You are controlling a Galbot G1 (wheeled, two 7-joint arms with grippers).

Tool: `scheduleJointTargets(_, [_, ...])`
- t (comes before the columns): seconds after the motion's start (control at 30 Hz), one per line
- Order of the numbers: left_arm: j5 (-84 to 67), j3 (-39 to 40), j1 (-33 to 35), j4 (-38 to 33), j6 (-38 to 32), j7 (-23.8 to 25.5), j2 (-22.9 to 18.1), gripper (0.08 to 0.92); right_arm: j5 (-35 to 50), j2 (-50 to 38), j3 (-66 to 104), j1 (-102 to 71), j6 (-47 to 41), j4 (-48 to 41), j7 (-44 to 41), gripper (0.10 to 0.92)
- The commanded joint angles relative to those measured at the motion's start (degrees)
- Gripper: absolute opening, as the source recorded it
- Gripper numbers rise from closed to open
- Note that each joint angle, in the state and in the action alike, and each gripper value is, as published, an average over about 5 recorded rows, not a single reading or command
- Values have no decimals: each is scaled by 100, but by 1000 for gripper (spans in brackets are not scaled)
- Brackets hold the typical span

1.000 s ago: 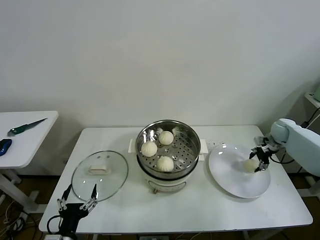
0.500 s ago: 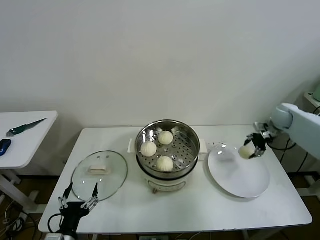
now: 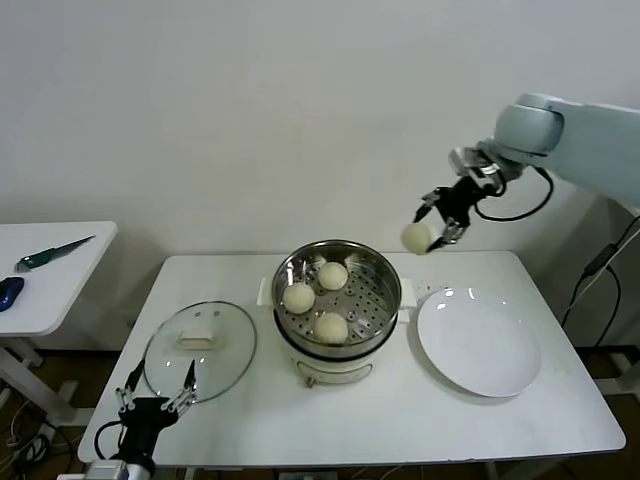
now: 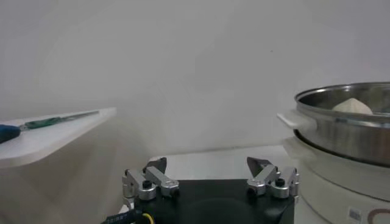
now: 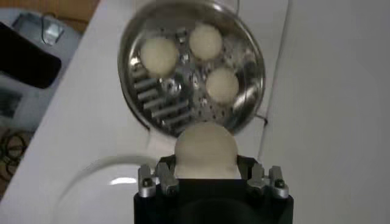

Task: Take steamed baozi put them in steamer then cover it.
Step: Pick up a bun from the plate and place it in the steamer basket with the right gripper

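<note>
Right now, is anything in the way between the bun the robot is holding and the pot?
Nothing visible is. The right gripper holds the last baozi in the air beside the steamer, which is uncovered. Its glass lid lies on the table, off to the side.

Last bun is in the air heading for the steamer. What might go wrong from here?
1. The right end effector carries the bun high above the table; a soft bun may slip and drop.
2. Three buns already sit in the steamer. A release off the free holed area might land on one or hit the rim.
3. The glass lid lies near the table edge by the open left end effector.
</note>
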Motion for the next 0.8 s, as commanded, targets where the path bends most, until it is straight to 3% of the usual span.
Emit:
scheduleJointTargets(0.03, [1, 4, -14, 2, 28, -8, -4, 823, 876, 763, -536, 141, -821, 1071, 854, 668])
scheduleJointTargets(0.8, [-135, -85, 2, -85, 28, -15, -35, 823, 102, 923, -124, -1822, -1361, 121, 1772, 665])
